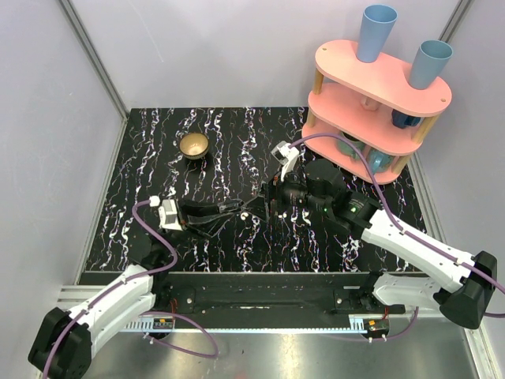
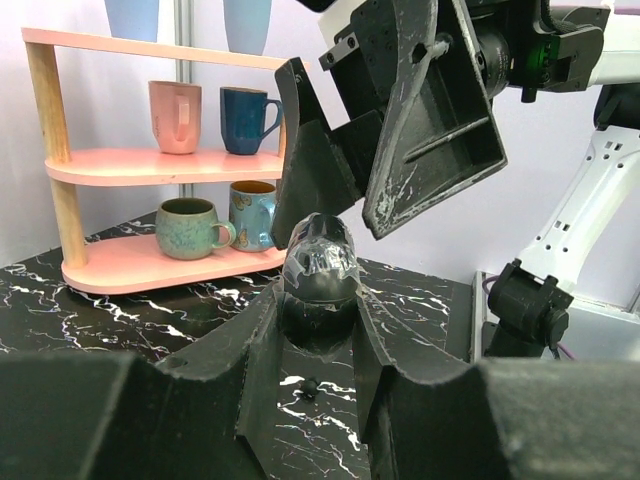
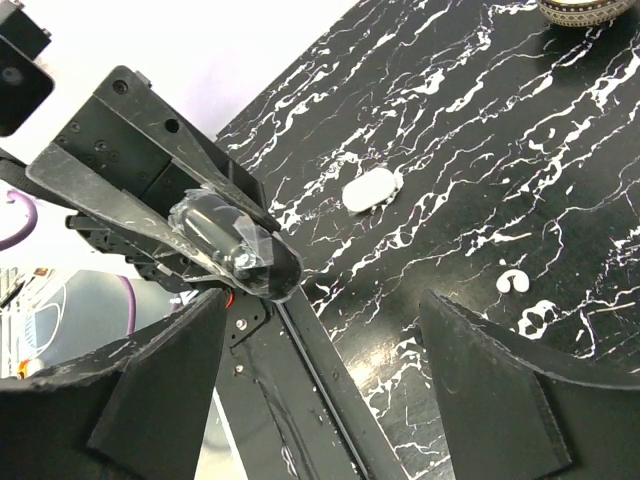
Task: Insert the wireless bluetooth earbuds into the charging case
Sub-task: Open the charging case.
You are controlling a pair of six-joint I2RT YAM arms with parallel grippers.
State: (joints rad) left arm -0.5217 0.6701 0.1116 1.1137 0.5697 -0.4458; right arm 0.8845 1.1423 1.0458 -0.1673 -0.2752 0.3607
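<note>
In the right wrist view a white oval thing lies flat on the black marbled table. The tiny white earbuds (image 3: 512, 283) lie apart from it, nearer my right gripper's far finger. My right gripper (image 3: 330, 380) hangs open over the table with nothing between its fingers; from above it (image 1: 272, 201) sits mid-table. My left gripper (image 2: 318, 300) is shut on the small black charging case wrapped in clear film, held up just under the right gripper's fingers (image 2: 420, 110). That case (image 3: 225, 245) also shows from the right wrist.
A brass bowl (image 1: 193, 144) stands at the back left of the table. A pink three-tier shelf (image 1: 371, 87) with mugs and blue cups stands at the back right, close behind the right arm. A black rail (image 3: 330, 400) runs along the near edge.
</note>
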